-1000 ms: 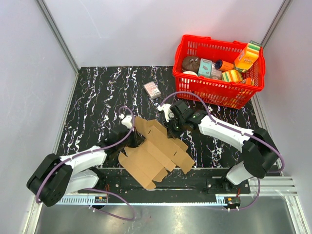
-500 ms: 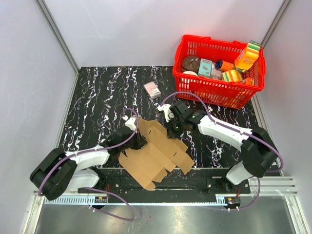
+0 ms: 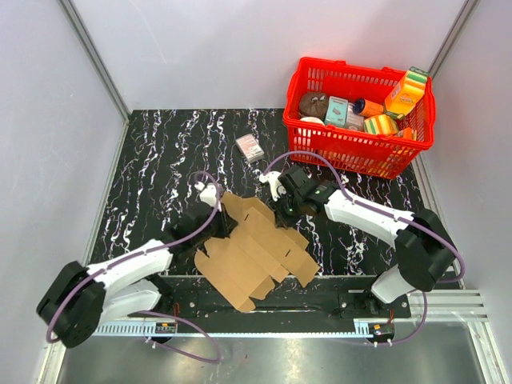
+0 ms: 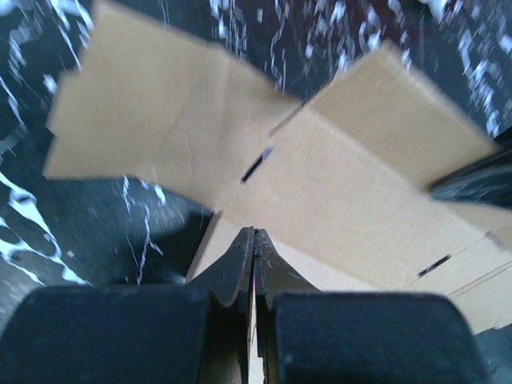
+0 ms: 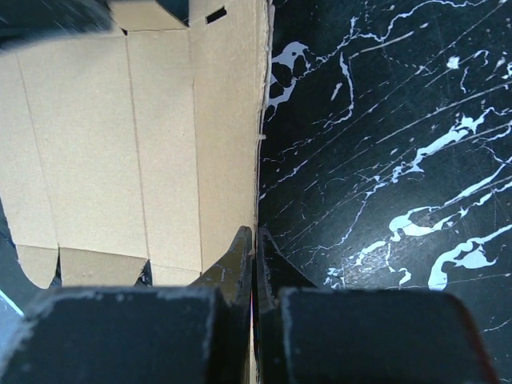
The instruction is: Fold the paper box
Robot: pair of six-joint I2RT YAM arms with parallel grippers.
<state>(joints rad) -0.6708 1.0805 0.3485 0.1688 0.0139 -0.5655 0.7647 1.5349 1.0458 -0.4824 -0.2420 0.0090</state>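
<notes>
I am pinching the flat paper box (image 3: 248, 256), lying on the black marbled table (image 3: 160, 160) near my bases. My left gripper (image 4: 254, 240) is shut on nothing just inside its left edge and my right gripper (image 5: 254, 238) is clamping its right edge, jaws squeezed tight.

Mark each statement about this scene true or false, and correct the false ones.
1. The paper box is an open sheet, not a closed carton. True.
2. The red basket is empty. False: it holds grocery packs.
3. The left gripper and the right gripper both have their jaws wide apart. False: both are shut, each at an edge of the paper box.
4. A small carton lies on the table outside the basket. True.
</notes>
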